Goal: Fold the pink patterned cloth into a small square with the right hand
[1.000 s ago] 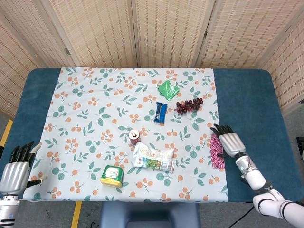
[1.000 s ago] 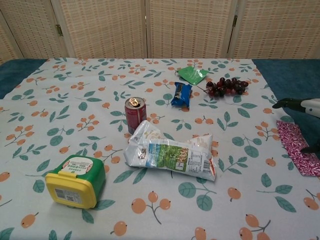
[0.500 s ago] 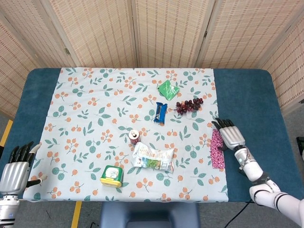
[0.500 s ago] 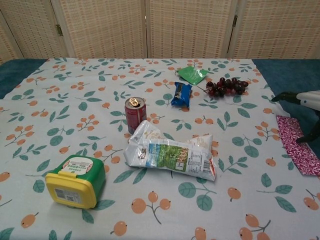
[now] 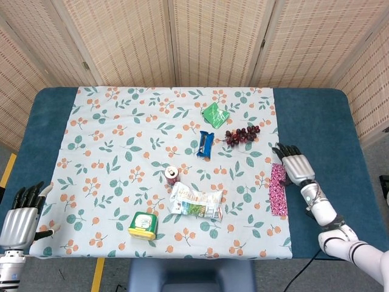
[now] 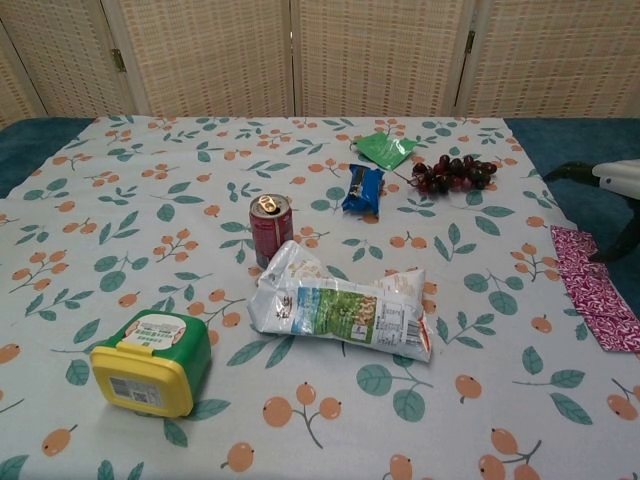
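Lifting away up the table, the right hand [image 5: 296, 165] is now clearing the narrow pink patterned cloth strip [image 5: 278, 190], fingers apart and empty; the cloth is lying just below its fingertips, folded long but not square.

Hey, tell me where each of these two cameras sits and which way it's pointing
Head view: high above the near table edge, looking steeply down; shows left hand, right hand and its forearm.
Chest view: low at the near edge, looking across the table toward the woven screens; only the right hand shows, at the right edge.
Shared: pink patterned cloth, soda can, grapes.
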You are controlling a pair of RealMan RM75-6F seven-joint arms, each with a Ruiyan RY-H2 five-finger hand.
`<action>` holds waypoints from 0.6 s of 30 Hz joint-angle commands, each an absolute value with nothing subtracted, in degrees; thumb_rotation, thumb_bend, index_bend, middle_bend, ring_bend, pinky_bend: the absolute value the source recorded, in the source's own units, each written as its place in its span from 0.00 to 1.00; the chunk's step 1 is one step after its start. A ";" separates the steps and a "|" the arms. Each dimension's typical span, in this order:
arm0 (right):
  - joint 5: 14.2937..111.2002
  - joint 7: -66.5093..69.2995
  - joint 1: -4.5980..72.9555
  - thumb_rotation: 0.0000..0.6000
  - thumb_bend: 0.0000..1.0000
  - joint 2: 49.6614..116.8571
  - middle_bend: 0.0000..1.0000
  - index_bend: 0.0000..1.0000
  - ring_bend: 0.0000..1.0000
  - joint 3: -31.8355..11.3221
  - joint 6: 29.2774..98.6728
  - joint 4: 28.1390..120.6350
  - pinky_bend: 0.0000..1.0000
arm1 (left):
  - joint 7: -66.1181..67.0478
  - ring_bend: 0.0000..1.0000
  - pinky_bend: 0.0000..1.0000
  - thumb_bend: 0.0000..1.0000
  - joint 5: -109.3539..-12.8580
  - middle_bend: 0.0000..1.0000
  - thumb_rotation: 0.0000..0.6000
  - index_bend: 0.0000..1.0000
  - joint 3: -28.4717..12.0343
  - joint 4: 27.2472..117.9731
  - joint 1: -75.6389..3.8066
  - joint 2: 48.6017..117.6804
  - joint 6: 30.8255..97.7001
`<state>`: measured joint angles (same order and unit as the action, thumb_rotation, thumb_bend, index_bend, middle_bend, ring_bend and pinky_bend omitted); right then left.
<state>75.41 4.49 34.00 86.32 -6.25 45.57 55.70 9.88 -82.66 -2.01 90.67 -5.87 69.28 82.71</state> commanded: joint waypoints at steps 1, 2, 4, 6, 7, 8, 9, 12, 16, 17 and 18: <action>76.71 6.75 31.22 1.00 0.19 81.89 0.00 0.00 0.00 -5.22 49.09 62.98 0.00 | 9.87 0.10 0.00 0.19 -82.84 0.07 1.00 0.16 -1.99 90.76 -5.91 69.27 82.76; 77.11 7.55 30.33 1.00 0.19 80.12 0.00 0.01 0.00 -4.75 49.92 65.79 0.00 | 9.86 0.10 0.00 0.19 -83.01 0.07 1.00 0.16 -1.96 90.82 -5.91 69.26 82.86; 77.72 8.76 28.76 1.00 0.19 77.10 0.01 0.04 0.00 -4.04 51.59 70.59 0.00 | 9.85 0.10 0.00 0.19 -83.35 0.07 1.00 0.16 -1.92 90.98 -5.92 69.25 83.04; 78.10 9.30 27.34 1.00 0.19 74.97 0.04 0.11 0.00 -3.49 53.32 74.08 0.00 | 9.90 0.10 0.00 0.19 -83.64 0.07 1.00 0.16 -1.84 91.15 -5.91 69.23 83.19; 78.04 9.32 26.58 0.97 0.19 74.19 0.05 0.15 0.00 -3.32 54.28 75.53 0.00 | 9.91 0.10 0.00 0.19 -83.79 0.07 1.00 0.16 -1.80 91.21 -5.87 69.23 83.32; 77.87 9.29 25.62 0.91 0.19 73.37 0.06 0.19 0.00 -3.05 55.35 77.21 0.00 | 9.92 0.10 0.00 0.19 -83.96 0.07 1.00 0.17 -1.73 91.26 -5.81 69.25 83.46; 77.75 9.50 24.99 0.84 0.19 72.83 0.06 0.23 0.00 -2.81 55.88 78.34 0.00 | 9.92 0.10 0.00 0.19 -84.07 0.07 1.00 0.17 -1.66 91.31 -5.77 69.25 83.53; 77.20 11.61 23.58 0.53 0.19 71.50 0.07 0.32 0.00 -2.07 55.95 80.96 0.00 | 9.84 0.10 0.00 0.19 -84.44 0.07 1.00 0.17 -1.48 91.40 -5.69 69.26 83.70; 77.62 14.36 22.73 0.37 0.19 70.92 0.08 0.38 0.00 -1.04 55.20 81.49 0.00 | 9.65 0.10 0.00 0.19 -85.10 0.07 1.00 0.17 -1.19 91.45 -5.52 69.24 84.07; 77.84 14.22 22.56 0.36 0.19 71.12 0.08 0.39 0.00 -0.78 55.25 81.03 0.00 | 9.56 0.10 0.00 0.19 -85.26 0.07 1.00 0.17 -1.14 91.41 -5.46 69.27 84.22; 77.89 13.99 22.47 0.35 0.19 71.38 0.08 0.39 0.00 -0.65 55.25 80.57 0.00 | 9.49 0.10 0.00 0.19 -85.35 0.07 1.00 0.17 -1.09 91.37 -5.42 69.31 84.27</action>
<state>77.65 14.28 22.78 71.28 -0.96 55.26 80.98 9.50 -85.35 -1.09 91.38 -5.44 69.30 84.25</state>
